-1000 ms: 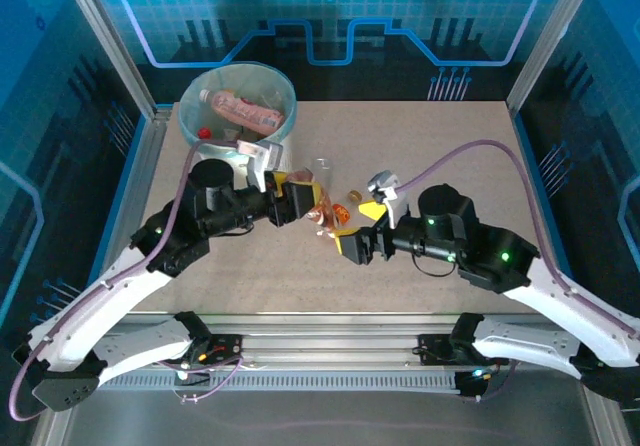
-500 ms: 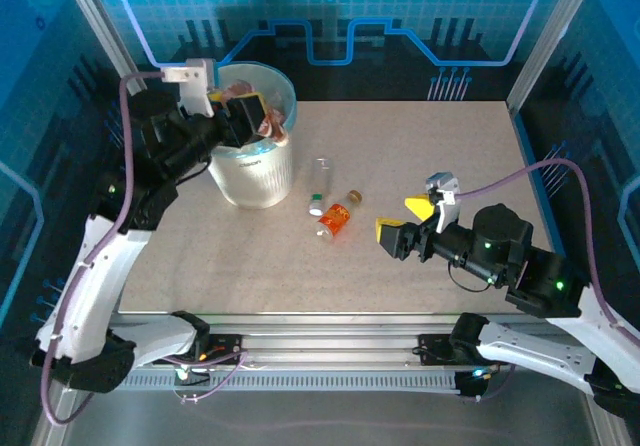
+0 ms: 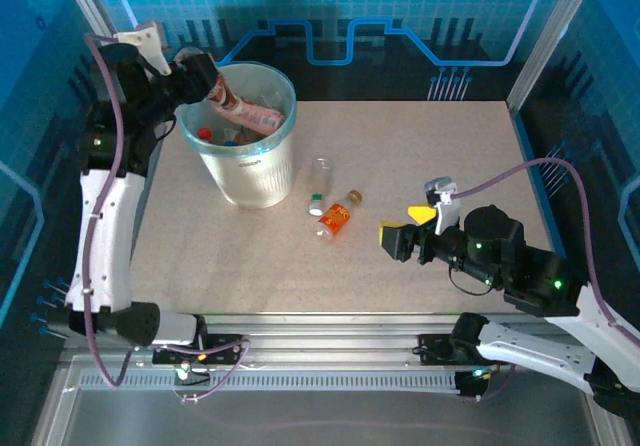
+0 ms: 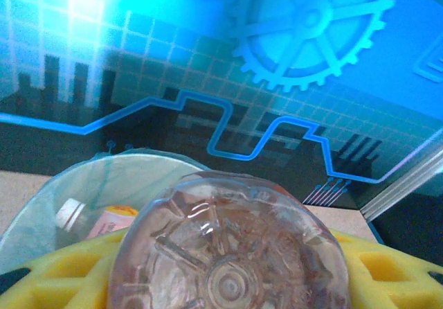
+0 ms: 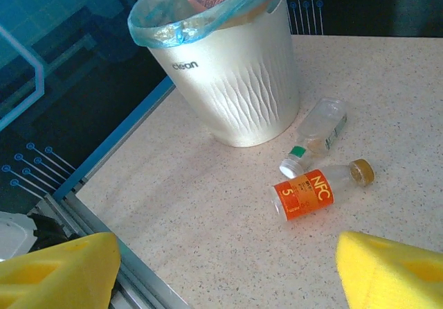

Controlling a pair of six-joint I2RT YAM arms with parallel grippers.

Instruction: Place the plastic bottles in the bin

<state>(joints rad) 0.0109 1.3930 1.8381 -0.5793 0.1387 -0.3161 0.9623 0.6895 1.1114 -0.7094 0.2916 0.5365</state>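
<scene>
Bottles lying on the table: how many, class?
2. A clear bottle and an orange-label bottle lie close together, right of the bin.

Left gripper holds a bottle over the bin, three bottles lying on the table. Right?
No: two bottles lie on the table, not three, a clear one and an orange-labelled one, as the right wrist view shows. The left gripper does hold a bottle over the bin.

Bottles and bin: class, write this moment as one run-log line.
left gripper: grips bottle above bin | right gripper: open, empty | table: orange-label bottle and clear bottle lying beside bin
</scene>
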